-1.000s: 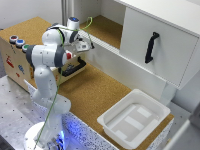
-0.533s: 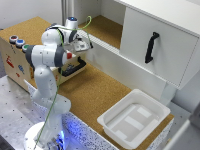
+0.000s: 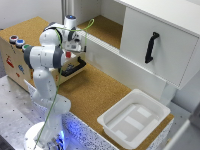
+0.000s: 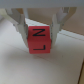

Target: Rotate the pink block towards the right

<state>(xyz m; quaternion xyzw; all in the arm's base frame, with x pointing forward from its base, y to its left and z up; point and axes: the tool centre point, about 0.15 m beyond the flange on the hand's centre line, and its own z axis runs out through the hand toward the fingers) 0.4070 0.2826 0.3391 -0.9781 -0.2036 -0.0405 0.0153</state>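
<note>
Both fingers [image 4: 61, 29] (hand [image 4: 40, 31]) flanking pink block [image 4: 39, 39]

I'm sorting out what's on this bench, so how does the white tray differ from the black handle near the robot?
The white tray is pale, larger and deeper; the black drawer handle is dark and smaller. The white tray sits in full view toward the exterior view's right, while the black handle is partly hidden behind the arm. Only the white tray rests on the cork surface.

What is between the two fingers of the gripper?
The pink block sits between the fingers of the gripper; the wrist view shows it.
</note>
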